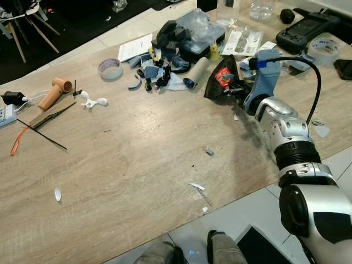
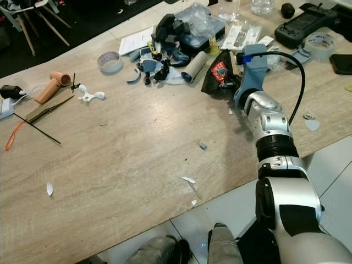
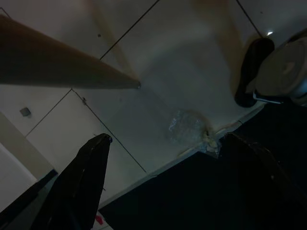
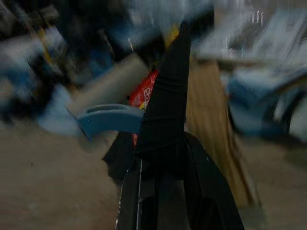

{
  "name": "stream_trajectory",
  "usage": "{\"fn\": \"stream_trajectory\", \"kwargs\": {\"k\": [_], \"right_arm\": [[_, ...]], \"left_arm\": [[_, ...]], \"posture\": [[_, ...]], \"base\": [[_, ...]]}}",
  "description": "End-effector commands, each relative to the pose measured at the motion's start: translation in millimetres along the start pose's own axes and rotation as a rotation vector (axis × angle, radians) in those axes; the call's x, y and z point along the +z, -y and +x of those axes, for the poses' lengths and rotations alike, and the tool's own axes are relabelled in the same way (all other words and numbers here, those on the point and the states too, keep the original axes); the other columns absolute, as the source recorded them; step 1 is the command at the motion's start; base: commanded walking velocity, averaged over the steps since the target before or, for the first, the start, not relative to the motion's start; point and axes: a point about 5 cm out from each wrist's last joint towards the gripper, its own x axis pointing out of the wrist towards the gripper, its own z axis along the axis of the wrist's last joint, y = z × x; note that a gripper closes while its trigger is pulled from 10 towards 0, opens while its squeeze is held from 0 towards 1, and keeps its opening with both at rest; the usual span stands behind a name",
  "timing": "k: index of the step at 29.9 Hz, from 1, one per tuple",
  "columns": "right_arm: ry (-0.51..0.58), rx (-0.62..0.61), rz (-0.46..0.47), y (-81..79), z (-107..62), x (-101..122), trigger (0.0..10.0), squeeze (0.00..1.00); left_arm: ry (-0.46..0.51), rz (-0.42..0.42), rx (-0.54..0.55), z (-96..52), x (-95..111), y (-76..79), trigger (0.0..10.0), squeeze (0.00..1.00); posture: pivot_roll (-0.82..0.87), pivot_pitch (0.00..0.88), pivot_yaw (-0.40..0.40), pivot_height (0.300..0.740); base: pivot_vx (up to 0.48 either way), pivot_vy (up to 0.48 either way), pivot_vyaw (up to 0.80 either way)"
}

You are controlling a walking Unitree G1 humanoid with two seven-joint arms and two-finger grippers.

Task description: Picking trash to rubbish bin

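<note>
The right gripper [image 1: 234,88] is clenched on a black wrapper [image 1: 223,77] at the table's [image 1: 137,159] far right, beside the clutter. Lifting it straight up would best avoid dragging neighbours along. The left gripper [image 3: 163,182] hangs released over the floor.

Both eye views are evenly bright and sharp; the right arm [image 1: 286,137] throws a soft shadow onto the worktop [image 1: 137,165]. The right wrist view is heavily motion-blurred, perhaps also defocused. The left wrist view is dim, murky
</note>
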Motion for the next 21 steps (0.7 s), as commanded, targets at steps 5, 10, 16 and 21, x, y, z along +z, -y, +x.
{"fn": "stream_trajectory", "kwargs": {"k": [5, 10, 16, 21], "right_arm": [[0.289, 0.324, 0.154, -39.9, -5.9, 37.5, 0.0, 0.0], [0.392, 0.59, 0.274, -73.5, -15.9, 48.9, 0.0, 0.0], [0.365, 0.747, 0.357, -110.6, -20.0, 37.1, 10.0, 0.0], [0.271, 0.756, 0.378, -137.6, -15.8, 17.4, 10.0, 0.0]], "left_arm": [[-0.047, -0.013, 0.013, -1.2, -9.1, 0.8, 10.0, 0.0], [-0.05, -0.041, 0.03, -0.3, -6.6, 0.5, 10.0, 0.0], [-0.054, -0.06, 0.04, 0.5, -4.7, 0.4, 10.0, 0.0], [-0.062, -0.074, 0.045, 0.4, -6.1, 0.8, 10.0, 0.0]], "posture": [[-0.05, 0.102, 0.094, 0.74], [-0.05, 0.075, 0.082, 0.74], [-0.05, 0.054, 0.066, 0.74], [-0.04, 0.049, 0.058, 0.74]], "base": [[0.0, 0.0, 0.0], [0.0, 0.0, 0.0], [0.0, 0.0, 0.0], [0.0, 0.0, 0.0]]}}
